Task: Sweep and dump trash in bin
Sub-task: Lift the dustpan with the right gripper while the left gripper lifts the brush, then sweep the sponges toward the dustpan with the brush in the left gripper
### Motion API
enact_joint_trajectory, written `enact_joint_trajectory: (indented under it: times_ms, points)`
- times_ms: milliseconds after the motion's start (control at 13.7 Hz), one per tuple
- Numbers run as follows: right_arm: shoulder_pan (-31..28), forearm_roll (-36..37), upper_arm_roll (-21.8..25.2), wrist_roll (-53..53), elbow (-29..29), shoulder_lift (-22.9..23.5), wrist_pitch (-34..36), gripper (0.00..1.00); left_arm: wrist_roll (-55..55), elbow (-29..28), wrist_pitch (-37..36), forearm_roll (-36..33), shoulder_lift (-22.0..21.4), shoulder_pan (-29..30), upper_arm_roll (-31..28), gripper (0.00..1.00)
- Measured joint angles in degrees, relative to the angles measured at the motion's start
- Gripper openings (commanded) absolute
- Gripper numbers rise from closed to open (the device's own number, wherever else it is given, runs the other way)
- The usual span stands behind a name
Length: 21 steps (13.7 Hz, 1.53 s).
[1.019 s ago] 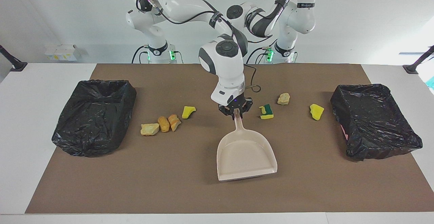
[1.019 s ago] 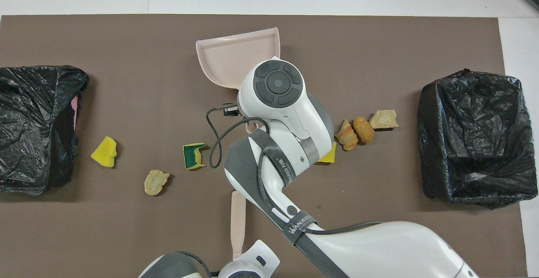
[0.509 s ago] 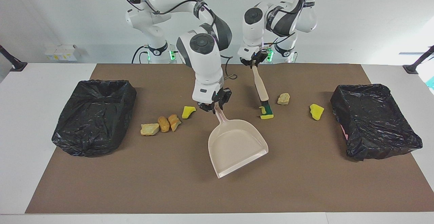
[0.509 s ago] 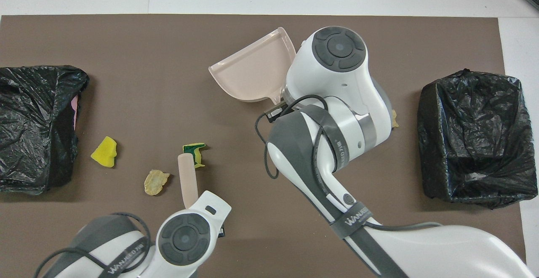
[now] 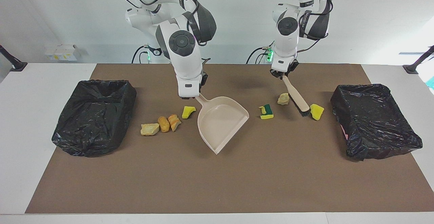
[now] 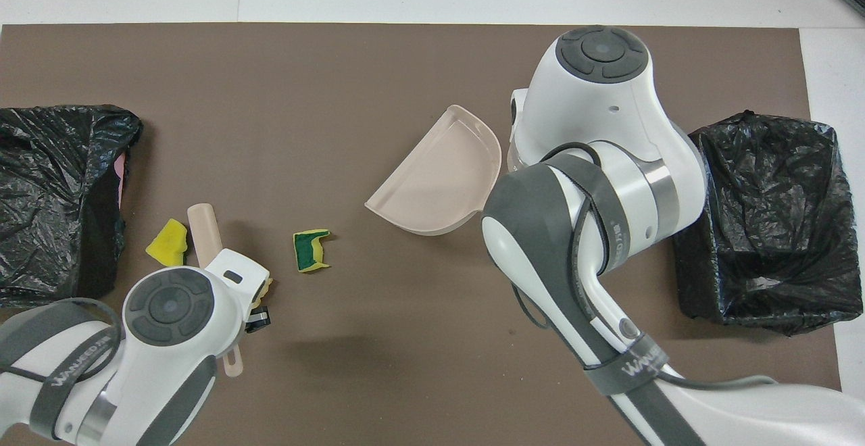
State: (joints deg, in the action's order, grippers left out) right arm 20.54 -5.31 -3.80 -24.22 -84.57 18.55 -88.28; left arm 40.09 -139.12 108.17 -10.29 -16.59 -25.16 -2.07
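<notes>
facing view: right hand (image 5: 193, 96) gripping dustpan (image 5: 220, 122), left hand (image 5: 284, 75) gripping brush (image 5: 296, 96) beside trash (image 5: 316, 111)

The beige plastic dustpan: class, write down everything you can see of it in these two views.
The beige plastic dustpan is a smooth, shallow scoop with raised side walls, a rounded back and a short handle. It is empty. The right gripper is shut on the handle, holding the pan tilted, open mouth lowest, toward the left arm's end of the brown mat. It is beside a plain yellow sponge scrap, apart from it.
</notes>
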Motion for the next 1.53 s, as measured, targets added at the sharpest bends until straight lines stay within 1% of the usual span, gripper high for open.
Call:
enact_joint_trajectory:
  times_ms: [146, 218, 364, 582, 728, 873, 1237, 1528]
  points:
    - [-0.01, 1.99, 0.00, -6.19, -3.60, -1.48, -1.92, 0.00, -3.85, -0.01, 0.57, -0.96, 0.30, 4.88, 0.00, 0.00]
    - [-0.06, 3.24, 0.07, -10.64, -5.96, -2.35, -4.04, 0.00, -5.43, 0.00, 1.16, -2.59, 0.59, 7.35, -0.02, 0.00]
    - [-0.49, 4.85, 0.13, -15.96, -9.81, -3.82, -7.15, 0.00, -7.80, 0.00, 1.65, -5.79, 0.97, 11.27, -0.01, 0.00]
    - [-0.64, 8.32, 0.04, -21.32, -13.22, -5.57, -9.89, 0.00, -8.97, -0.09, 1.99, -8.64, 1.14, 15.05, -0.03, 0.00]
    - [-0.36, 10.48, -0.24, -23.75, -14.40, -6.15, -11.02, 0.00, -9.06, -0.49, 2.00, -8.85, 1.51, 15.34, 0.03, 0.00]
    - [0.46, 11.50, -0.30, -25.46, -16.82, -6.76, -12.76, 0.00, -9.05, -1.26, 1.99, -8.92, 1.96, 15.39, 0.14, 0.00]
    - [0.16, 11.60, -0.15, -33.50, -24.00, -9.61, -17.47, 0.00, -9.45, -3.63, 1.98, -8.99, 2.30, 15.90, 0.23, 0.00]
    - [0.30, 11.69, -0.28, -35.33, -27.14, -10.58, -20.88, 0.00, -13.82, -3.72, 2.11, -8.57, 2.30, 14.64, 1.28, 0.00]
